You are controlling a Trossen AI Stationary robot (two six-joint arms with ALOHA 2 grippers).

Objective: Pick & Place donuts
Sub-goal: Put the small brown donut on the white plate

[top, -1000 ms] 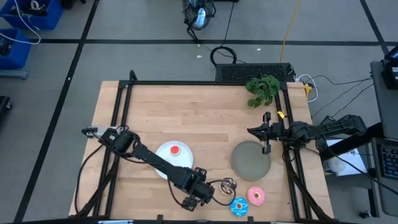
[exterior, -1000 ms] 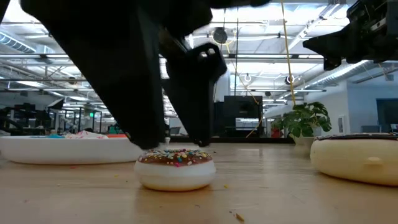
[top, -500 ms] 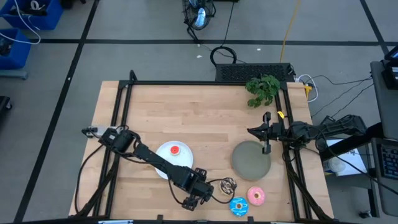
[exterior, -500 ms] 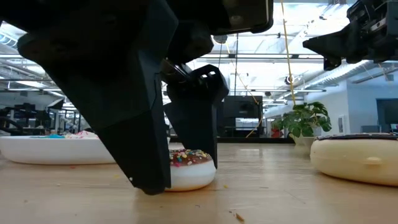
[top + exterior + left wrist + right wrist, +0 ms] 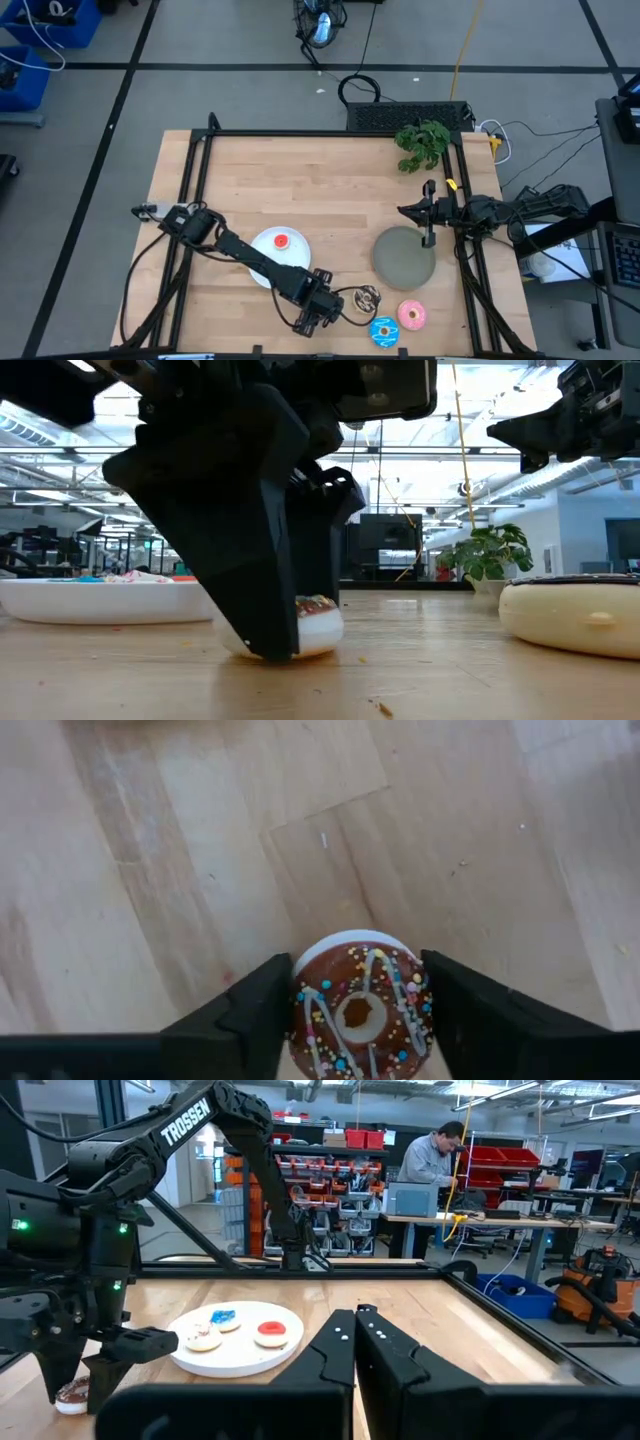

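You've got two matte black arms here, chunky jointed segments all the way down. The left arm [image 5: 215,1120] has TROSSEN printed in white capitals along one link, and there's a small green light glowing on the housing near its wrist. Its fingers [image 5: 237,1020] are flat black wedges, broad at the base and tapering to blunt tips. Black cables loop off the left arm's base and around its wrist in the high view. The right arm [image 5: 470,212] is the same black build, with cables trailing off its far end, and its fingers [image 5: 330,1355] are angular black plates with small round screws near the tips.
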